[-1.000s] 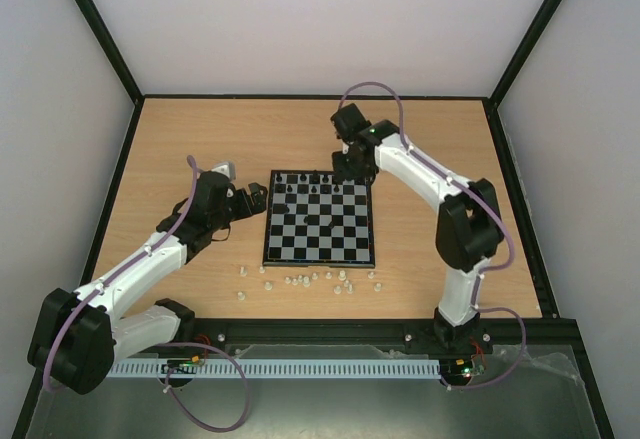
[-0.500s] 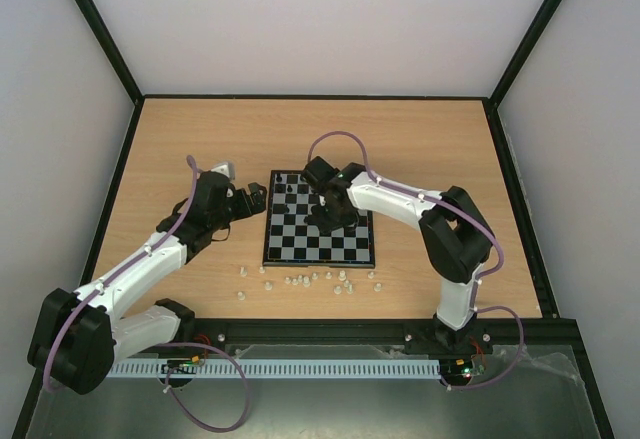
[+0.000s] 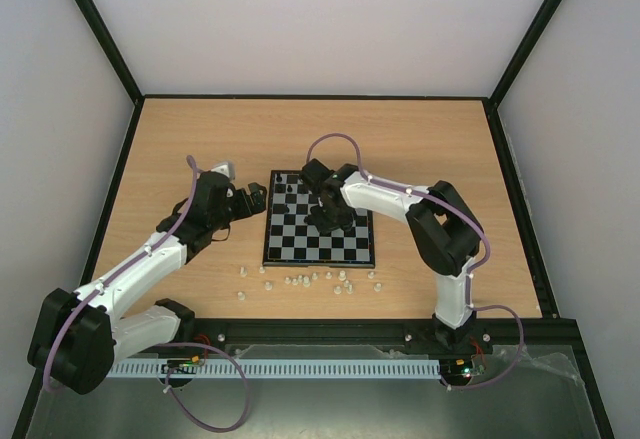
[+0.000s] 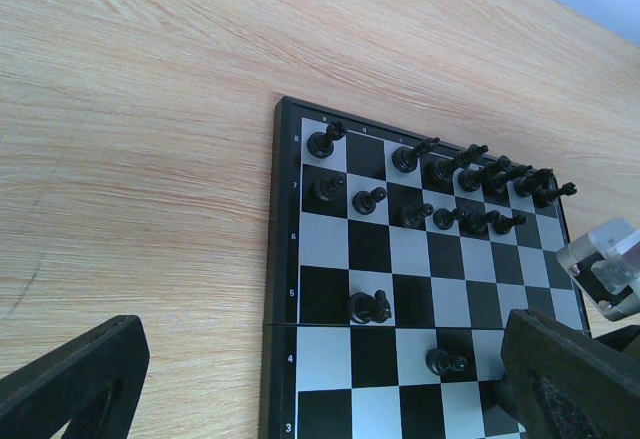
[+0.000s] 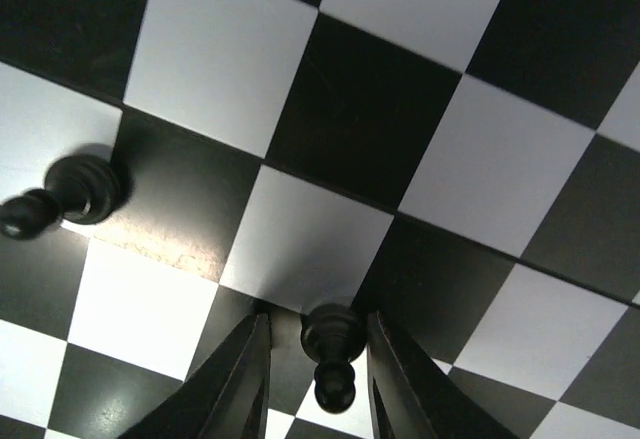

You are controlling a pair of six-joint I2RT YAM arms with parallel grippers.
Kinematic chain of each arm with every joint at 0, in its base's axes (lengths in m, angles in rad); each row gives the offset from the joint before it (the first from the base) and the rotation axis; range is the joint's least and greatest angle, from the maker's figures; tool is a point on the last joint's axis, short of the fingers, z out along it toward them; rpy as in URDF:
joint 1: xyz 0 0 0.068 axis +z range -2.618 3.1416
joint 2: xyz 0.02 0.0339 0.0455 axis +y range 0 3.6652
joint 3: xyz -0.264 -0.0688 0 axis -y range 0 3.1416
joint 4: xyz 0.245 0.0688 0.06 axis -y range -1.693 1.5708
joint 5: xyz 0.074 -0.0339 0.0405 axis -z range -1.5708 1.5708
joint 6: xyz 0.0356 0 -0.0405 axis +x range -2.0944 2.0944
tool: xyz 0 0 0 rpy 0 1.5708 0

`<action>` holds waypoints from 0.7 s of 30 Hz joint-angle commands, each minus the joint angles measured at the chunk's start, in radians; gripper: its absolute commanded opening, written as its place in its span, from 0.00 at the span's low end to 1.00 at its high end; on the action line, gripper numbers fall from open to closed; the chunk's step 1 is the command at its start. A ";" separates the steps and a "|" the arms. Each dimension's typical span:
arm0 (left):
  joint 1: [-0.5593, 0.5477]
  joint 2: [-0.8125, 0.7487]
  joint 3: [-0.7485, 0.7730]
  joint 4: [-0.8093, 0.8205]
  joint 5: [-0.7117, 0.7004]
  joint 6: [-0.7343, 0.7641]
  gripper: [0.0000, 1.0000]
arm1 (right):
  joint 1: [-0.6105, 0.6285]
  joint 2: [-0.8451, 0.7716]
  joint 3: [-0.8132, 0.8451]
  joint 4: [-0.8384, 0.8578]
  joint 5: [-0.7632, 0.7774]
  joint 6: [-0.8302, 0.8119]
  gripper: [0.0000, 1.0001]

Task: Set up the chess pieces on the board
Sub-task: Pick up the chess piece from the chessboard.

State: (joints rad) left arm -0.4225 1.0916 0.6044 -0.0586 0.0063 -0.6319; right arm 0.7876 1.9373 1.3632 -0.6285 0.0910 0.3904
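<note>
The small black plastic pawn (image 5: pixel 333 347) stands on the square black-and-pale checked chessboard (image 3: pixel 300 249). The chessboard lies near the middle of the wooden counter (image 3: pixel 200 139). The right claw (image 5: pixel 318 331) is low over the pawn, with one finger on each side. A thin gap shows beside the pawn, so the claw is not squeezing it.

I think the job now is to get this pawn into its row. To do that well, the claw should close gently and lift straight up. It must not bump the other black chess pieces (image 4: pixel 470 174), lined up in two rows toward the counter's far edge. Two more black pieces stand mid-board.

The board holds only black pieces. The little white chess pieces (image 3: pixel 310 281) lie scattered on the counter between the board and the near edge. I see no box or tray. The left claw (image 3: pixel 250 199) sits beside the board, toward the counter's left edge, with its fingers wide apart and holding nothing.
</note>
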 commanded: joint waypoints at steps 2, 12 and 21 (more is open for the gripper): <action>0.002 -0.010 -0.017 0.006 -0.003 0.003 0.99 | 0.002 0.014 0.043 -0.030 0.024 0.007 0.27; 0.002 -0.011 -0.021 0.009 0.000 0.005 0.99 | 0.002 0.012 0.050 -0.044 0.038 0.010 0.17; 0.002 -0.011 -0.022 0.011 0.003 0.006 1.00 | -0.002 -0.017 0.037 -0.060 0.066 0.011 0.06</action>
State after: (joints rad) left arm -0.4225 1.0916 0.5961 -0.0578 0.0071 -0.6319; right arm 0.7876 1.9392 1.3945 -0.6270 0.1230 0.3939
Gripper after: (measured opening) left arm 0.995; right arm 0.072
